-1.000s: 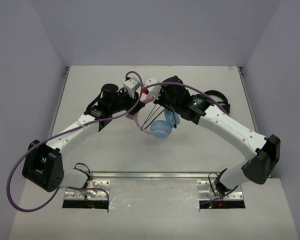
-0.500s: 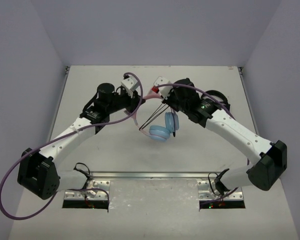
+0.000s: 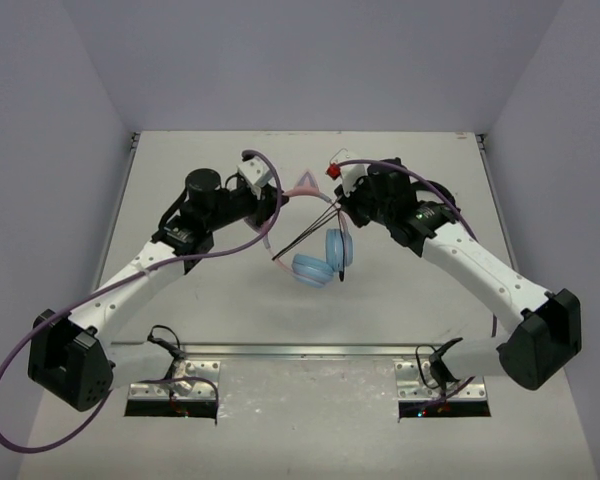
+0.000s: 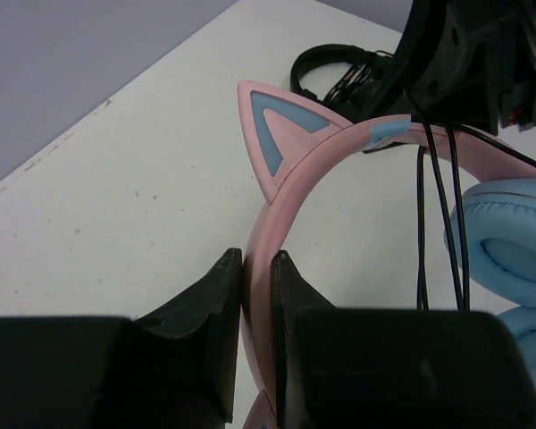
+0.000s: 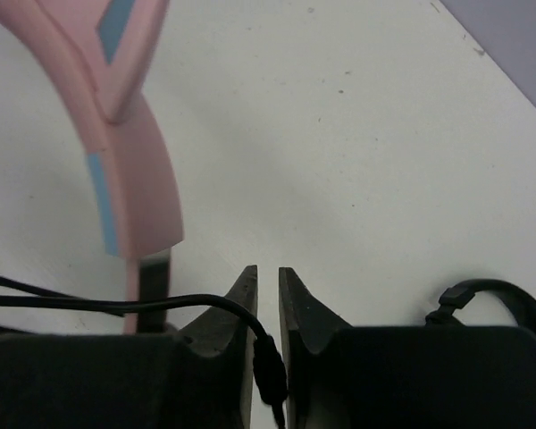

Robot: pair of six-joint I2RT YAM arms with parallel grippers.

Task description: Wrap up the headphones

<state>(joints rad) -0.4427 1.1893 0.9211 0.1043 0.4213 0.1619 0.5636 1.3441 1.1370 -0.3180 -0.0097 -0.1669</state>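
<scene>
Headphones (image 3: 315, 262) are hanging over the middle of the tabletop (image 3: 400, 300) between the two arms, with the light blue ear cups (image 4: 509, 232) dangling lowest. The left end effector (image 4: 257, 264) is clamping the pink headband (image 4: 326, 147) edge-on just below one cat ear (image 4: 281, 134), its fingers pressing on both flat faces. The right end effector (image 5: 268, 273) is showing only a narrow slit between its fingers. The thin black cable (image 5: 266, 362) is running over one finger and down into that slit, though I cannot tell from the wrist view whether it is being pinched or merely lying there. The set is looking light, with a springy, smooth plastic band that is likely to pivot in a small pinch, so the flat of the band is seeming the soundest place to hold. The padded cups are soft and free to swing. The cable is limp and slippery, probably needing steady tension and a grip near its thicker end. A pair of black headphones (image 4: 330, 67) is lying apart on the far side.
</scene>
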